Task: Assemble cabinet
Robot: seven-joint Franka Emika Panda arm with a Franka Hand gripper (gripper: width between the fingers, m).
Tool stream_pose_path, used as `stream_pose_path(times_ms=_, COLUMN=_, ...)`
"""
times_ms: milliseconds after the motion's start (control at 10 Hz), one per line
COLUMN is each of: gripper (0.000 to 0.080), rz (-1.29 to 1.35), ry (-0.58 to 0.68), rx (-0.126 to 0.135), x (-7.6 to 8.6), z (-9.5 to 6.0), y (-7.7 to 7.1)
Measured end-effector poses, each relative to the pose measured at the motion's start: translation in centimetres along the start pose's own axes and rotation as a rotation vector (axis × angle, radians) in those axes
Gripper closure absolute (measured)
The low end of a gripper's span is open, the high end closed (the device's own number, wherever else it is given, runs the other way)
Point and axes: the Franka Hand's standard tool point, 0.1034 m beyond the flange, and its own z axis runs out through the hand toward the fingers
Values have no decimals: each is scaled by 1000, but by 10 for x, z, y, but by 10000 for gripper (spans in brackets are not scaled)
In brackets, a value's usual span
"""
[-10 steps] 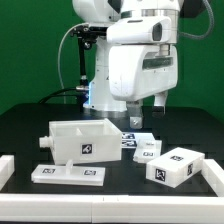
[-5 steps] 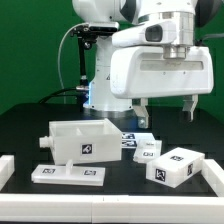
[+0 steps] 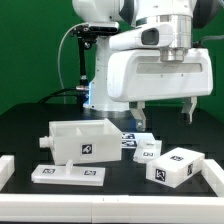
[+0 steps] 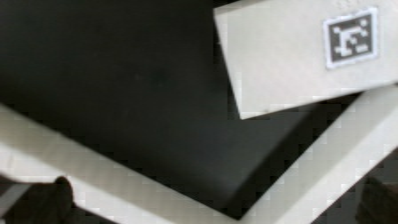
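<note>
The white cabinet body [image 3: 80,140], an open box with a tag on its front, stands on the black table at the exterior view's left. A flat white panel [image 3: 68,173] lies in front of it. A small white block [image 3: 148,150] and a larger tagged block [image 3: 175,165] lie to the right. My gripper [image 3: 166,112] hangs open and empty above the front rail, nearer the camera than these two blocks, fingers wide apart and clear of them. The wrist view shows one tagged white block [image 4: 302,50] from above and a dark fingertip [image 4: 39,203].
The marker board [image 3: 130,138] lies behind the small block, partly hidden. A white rail [image 3: 212,178] borders the table at the right, front and left; two of its bars meet in the wrist view [image 4: 178,170]. The robot base [image 3: 100,80] stands behind.
The hand has moved toward the exterior view's right and turned, so its fingers now show wide apart. In the last half second it has moved a little. The parts have not moved.
</note>
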Motion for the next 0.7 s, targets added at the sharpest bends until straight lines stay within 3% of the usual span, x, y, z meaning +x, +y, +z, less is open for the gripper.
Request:
stream_pose_path(times_ms=200, gripper=2, rz=177, ry=-13, rx=1, x=3, z=7, y=-27)
stream_pose_path(times_ms=600, gripper=2, rz=158, ry=-15, rx=5, x=1, z=8, y=-21)
stream_pose_path(times_ms=700, gripper=2, rz=288, ry=-40, rx=9, x=-6, z=13, y=-16)
